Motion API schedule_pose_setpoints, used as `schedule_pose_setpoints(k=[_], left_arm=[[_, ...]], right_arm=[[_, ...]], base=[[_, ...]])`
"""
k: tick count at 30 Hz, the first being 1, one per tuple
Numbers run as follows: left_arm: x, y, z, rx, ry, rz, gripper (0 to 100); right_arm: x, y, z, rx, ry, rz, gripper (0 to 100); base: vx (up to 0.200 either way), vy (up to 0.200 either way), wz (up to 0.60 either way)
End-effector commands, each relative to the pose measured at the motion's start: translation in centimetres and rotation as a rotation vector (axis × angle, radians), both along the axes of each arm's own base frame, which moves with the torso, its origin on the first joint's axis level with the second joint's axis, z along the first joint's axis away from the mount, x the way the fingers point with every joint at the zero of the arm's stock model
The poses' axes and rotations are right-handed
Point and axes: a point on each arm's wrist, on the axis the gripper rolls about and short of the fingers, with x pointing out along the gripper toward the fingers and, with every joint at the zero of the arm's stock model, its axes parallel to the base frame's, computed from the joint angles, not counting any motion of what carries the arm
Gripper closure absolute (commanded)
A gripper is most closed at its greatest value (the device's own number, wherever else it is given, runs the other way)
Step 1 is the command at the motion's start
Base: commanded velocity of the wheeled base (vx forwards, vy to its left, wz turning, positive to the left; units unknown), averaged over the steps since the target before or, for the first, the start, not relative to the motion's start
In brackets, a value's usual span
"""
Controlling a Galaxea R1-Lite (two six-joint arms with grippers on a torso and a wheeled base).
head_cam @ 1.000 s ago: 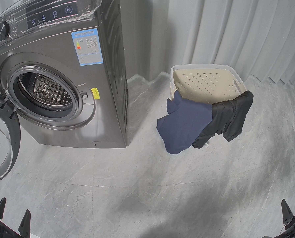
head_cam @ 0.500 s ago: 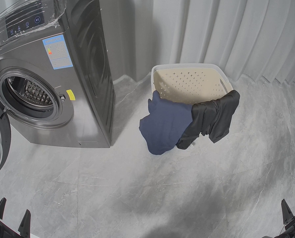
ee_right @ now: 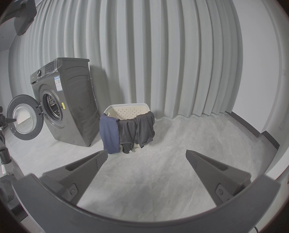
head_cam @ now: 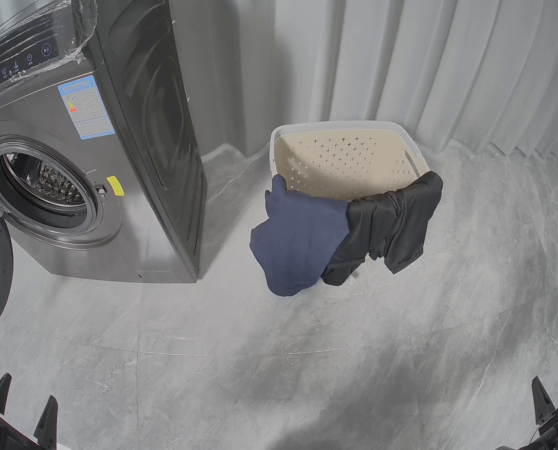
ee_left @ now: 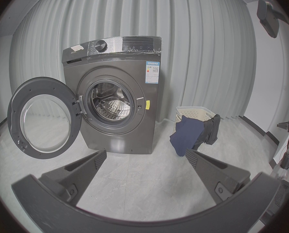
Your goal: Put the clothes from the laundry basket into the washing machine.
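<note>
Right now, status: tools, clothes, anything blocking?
Left tool, right tool open, unloaded. Navy blue garment, black garment draped over cream plastic laundry basket rim. Grey washing machine door open.

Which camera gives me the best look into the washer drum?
Left wrist view: it faces the drum head-on, door open. The head view catches it obliquely at the edge; the right wrist view shows it small, side-on.
</note>
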Motion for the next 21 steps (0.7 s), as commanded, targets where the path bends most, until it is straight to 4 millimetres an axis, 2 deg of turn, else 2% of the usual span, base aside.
schedule_pose_setpoints(k=[1, 8, 20, 21], left_arm=[[0.02, 0.0, -0.43, 0.001, 0.003, 0.0, 0], [0.02, 0.0, -0.43, -0.001, 0.003, 0.0, 0], [0.02, 0.0, -0.43, 0.001, 0.003, 0.0, 0], [0.02, 0.0, -0.43, 0.001, 0.003, 0.0, 0]], right_arm=[[0.01, 0.0, -0.53, 0.0, 0.001, 0.001, 0], [0.01, 0.0, -0.53, 0.0, 0.001, 0.001, 0], [0.01, 0.0, -0.53, 0.0, 0.001, 0.001, 0], [0.01, 0.0, -0.53, 0.0, 0.001, 0.001, 0]], base=[[0.0, -0.2, 0.0], [0.0, -0.2, 0.0], [0.0, 0.0, 0.0], [0.2, 0.0, 0.0]])
